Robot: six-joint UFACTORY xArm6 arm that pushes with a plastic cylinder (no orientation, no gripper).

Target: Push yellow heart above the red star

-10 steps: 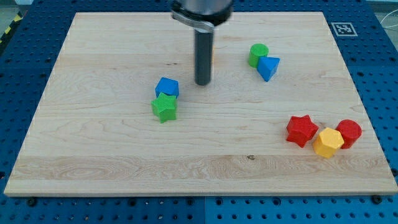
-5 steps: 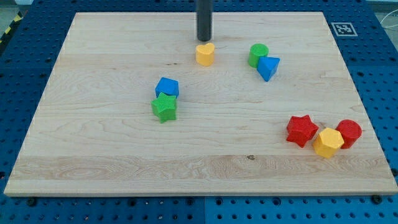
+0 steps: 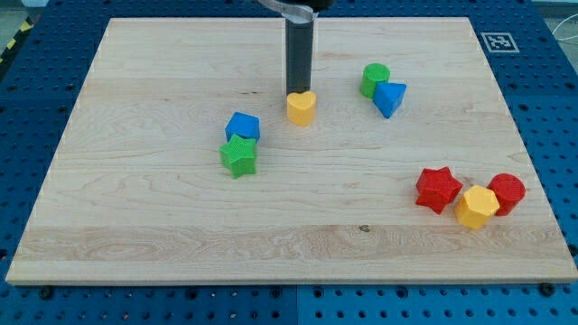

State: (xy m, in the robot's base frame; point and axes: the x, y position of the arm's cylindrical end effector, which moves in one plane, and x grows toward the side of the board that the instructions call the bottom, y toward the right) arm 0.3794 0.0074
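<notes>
Yellow heart (image 3: 301,107) sits on the worktop (image 3: 144,226), well up and to the view's left of the red star (image 3: 438,189). My tip (image 3: 298,94), a bare rod tool holding nothing, touches the heart's top edge.

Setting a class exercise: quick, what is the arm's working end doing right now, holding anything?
No gripper: my tip holds nothing, resting against the top side of the yellow heart, far up-left of the red star.
</notes>
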